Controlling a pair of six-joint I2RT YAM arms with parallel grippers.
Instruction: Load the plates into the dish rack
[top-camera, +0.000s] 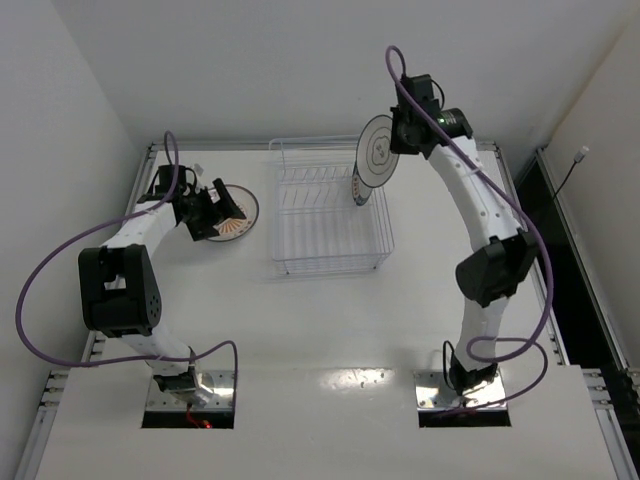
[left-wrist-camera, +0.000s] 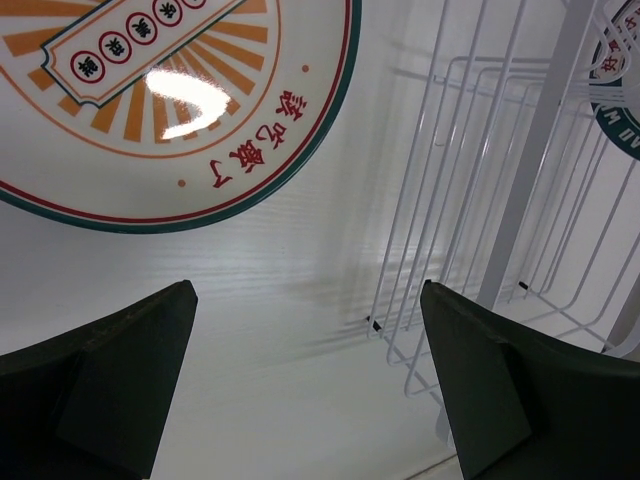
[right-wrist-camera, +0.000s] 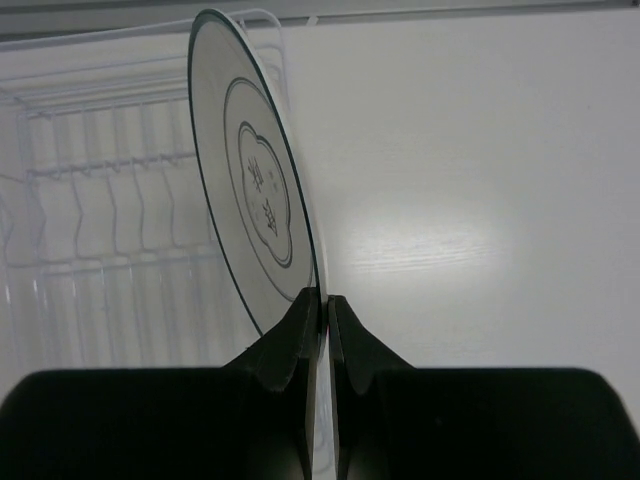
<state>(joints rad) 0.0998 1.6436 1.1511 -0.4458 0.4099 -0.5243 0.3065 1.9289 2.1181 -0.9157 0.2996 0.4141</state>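
The orange sunburst plate (top-camera: 236, 218) lies flat on the table left of the dish rack (top-camera: 330, 255). My left gripper (top-camera: 207, 213) is open and empty at that plate's left edge. In the left wrist view the plate (left-wrist-camera: 150, 110) lies ahead of the open gripper (left-wrist-camera: 305, 300), with the rack wires (left-wrist-camera: 500, 200) to the right. My right gripper (top-camera: 402, 135) is shut on the rim of the grey-motif plate (top-camera: 378, 152) and holds it upright above the rack's back right part; the grip shows in the right wrist view (right-wrist-camera: 322, 300). The teal-rimmed plate (top-camera: 360, 187) stands in the rack.
White walls close in the table at the back and on both sides. The left arm's purple cable (top-camera: 40, 280) loops out to the left. A silver-grey rail (top-camera: 560, 250) runs along the table's right edge.
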